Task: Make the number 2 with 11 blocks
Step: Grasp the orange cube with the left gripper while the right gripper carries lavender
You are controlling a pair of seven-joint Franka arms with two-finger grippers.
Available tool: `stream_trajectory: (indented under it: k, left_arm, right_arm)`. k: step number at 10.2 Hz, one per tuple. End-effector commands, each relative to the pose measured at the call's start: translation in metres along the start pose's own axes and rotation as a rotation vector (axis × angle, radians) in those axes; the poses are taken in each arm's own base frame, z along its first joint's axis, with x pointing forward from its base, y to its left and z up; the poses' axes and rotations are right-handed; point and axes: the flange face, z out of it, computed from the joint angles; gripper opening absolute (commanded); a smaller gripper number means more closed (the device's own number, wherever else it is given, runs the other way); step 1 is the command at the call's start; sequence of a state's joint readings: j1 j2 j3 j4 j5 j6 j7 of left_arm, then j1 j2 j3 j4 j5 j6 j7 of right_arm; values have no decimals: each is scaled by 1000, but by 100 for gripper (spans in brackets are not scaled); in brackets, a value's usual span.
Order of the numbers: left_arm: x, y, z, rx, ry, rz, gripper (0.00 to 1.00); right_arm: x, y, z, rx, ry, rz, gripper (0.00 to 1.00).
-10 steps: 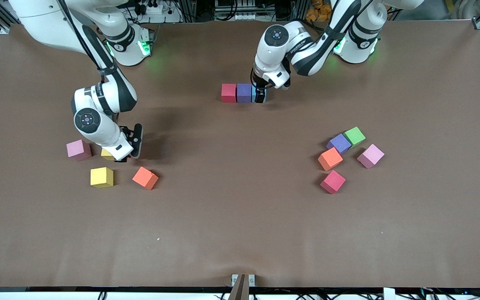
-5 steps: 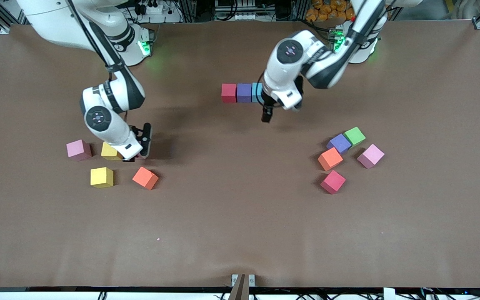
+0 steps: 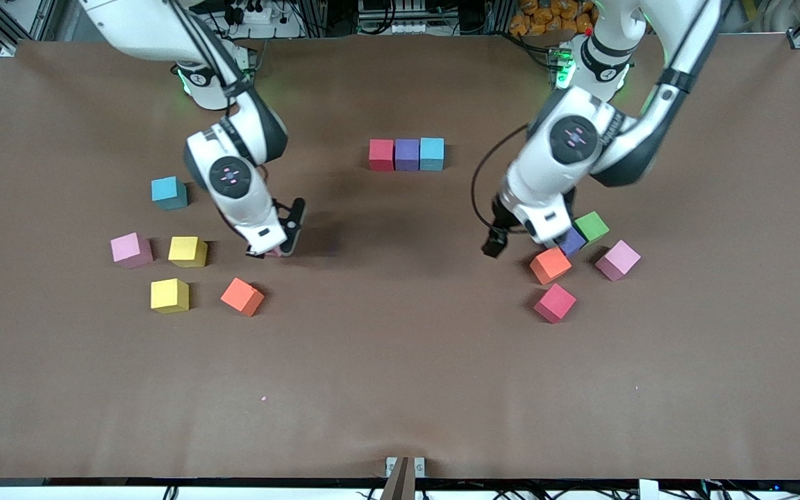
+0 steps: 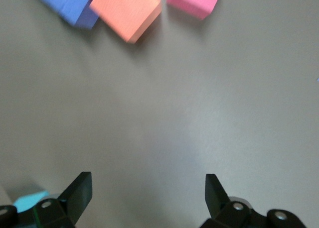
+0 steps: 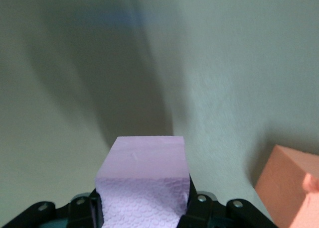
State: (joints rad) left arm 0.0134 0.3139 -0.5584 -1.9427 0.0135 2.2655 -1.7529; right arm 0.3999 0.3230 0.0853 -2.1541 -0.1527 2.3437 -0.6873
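**Blocks: three laid, one in the air, a tight cluster ahead**

Front view: the number 2 so far is one row, the red block point(image 3: 381, 154), purple block point(image 3: 407, 154) and light blue block point(image 3: 432, 153), touching, toward the robots' bases. The right gripper point(image 3: 282, 242) hangs over bare surface point(image 3: 400, 361), near the spare orange block point(image 3: 242, 296), clenched on a pale block. The left gripper point(image 3: 497, 244) is over the surface just beside the second orange block point(image 3: 551, 264). That one sits packed against a second purple block point(image 3: 570, 241), which touches the green cube point(image 3: 591, 226). I judge that pile the main hazard: spread jaws coming down could shove a neighbour or catch the green one, which doesn't belong.

Left wrist view: the jaws are released and wide, nothing between them. The orange block point(image 4: 127, 14) and its purple neighbour point(image 4: 70, 4) lie ahead, skewed to the jaws, so a pick without turning could clip a corner.

Right wrist view: the pale purple block point(image 5: 142, 168) is grasped and juts well past the jaws. Pressed against the row, it could twist or knock the row crooked.
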Motion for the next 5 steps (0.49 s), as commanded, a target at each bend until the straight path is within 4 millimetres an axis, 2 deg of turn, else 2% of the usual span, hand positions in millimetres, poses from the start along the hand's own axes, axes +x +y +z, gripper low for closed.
stream_trajectory:
  k: [1, 3, 5]
  left_arm:
    - [27, 10, 13, 29, 5, 130, 100]
    - [54, 13, 24, 46, 45, 255, 100]
    - [73, 13, 33, 66, 54, 390, 100]
  right_arm:
    - [39, -27, -24, 35, 23, 132, 12]
    - [72, -53, -37, 20, 38, 258, 12]
    - [116, -86, -44, 46, 69, 412, 11]
